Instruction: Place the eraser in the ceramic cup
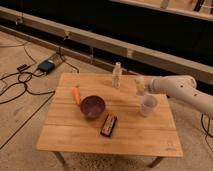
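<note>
Eraser [139, 85]: small off-white block, plain, no markings visible, blurry at this size. It is up off the desk [75, 135], pinched in the gripper [140, 88], which is clenched on it. Long axis looks roughly vertical, top end up, lower end pointing down toward the desk; exact tilt hard to tell. It sits above and slightly left of the ceramic cup [148, 105], near the cup's rim but not inside it.

Ceramic cup: pale whitish cylinder, upright, open mouth up, no handle seen, standing on the right part of the desk.

Gripper comes in from the right on a white arm [187, 92], hanging over the back right area of the desk, just behind the cup.

Other things on the wooden desk: slim pale bottle [117, 75] upright near the back edge, left of the gripper; dark purple bowl [92, 106] near the middle; orange carrot-like piece [76, 94] left of the bowl; dark flat rectangular object [108, 125] with reddish marks in front of the bowl. Cables [20, 82] lie on the floor at left.
</note>
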Controlling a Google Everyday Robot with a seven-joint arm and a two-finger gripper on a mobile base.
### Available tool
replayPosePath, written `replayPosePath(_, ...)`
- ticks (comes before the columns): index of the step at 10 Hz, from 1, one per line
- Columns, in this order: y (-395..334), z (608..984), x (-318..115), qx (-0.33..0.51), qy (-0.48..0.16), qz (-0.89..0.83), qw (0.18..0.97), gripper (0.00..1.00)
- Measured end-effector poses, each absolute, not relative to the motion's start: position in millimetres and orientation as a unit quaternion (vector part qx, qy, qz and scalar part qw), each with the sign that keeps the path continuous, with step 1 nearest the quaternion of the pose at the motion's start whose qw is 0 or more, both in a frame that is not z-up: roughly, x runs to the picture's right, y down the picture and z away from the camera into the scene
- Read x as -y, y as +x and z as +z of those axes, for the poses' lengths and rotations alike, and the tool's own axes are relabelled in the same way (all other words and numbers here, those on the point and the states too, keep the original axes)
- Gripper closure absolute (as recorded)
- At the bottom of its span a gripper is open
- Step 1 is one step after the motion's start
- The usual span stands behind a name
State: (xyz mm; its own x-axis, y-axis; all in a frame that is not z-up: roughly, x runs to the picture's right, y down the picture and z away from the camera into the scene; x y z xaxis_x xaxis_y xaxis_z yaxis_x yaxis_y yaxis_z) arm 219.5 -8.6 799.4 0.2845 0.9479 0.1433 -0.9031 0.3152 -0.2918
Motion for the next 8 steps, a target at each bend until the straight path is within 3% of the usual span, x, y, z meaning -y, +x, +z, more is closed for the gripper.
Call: replayPosePath(8, 247.3, 785.6, -26.3, 0.113, -0.087, 0.599, 0.788, 1.0)
